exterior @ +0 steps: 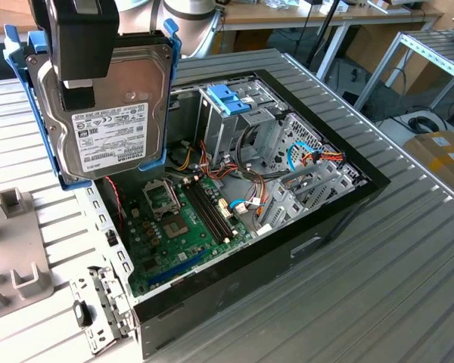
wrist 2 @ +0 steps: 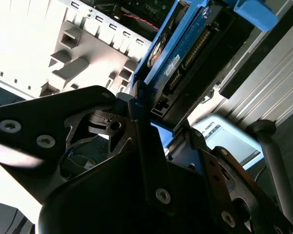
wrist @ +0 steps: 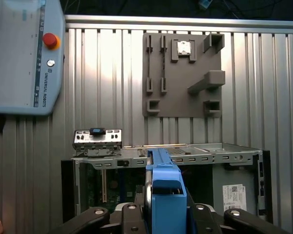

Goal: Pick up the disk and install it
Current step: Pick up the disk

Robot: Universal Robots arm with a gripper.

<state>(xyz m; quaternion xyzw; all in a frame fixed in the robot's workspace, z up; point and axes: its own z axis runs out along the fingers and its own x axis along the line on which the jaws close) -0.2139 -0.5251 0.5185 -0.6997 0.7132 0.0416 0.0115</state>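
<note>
Your claw [exterior: 79,87] is clamped on the disk [exterior: 117,128], which hangs upright at ten o'clock of the open case [exterior: 287,253] in the exterior view, clear of the worktop [exterior: 408,287]; carry it square and unhurried.

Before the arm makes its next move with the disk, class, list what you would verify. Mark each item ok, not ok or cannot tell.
1. Grip: the gripper is shut on the disk, which is held upright: ok.
2. Carrier: the light-blue rail frames the disk: ok.
3. Clearance: the disk appears lifted above the computer case, at the exterior view's left: ok.
4. Access: the case is open and the motherboard is exposed: ok.
5. Drive cage free of the cables beside it: cannot tell.
</note>
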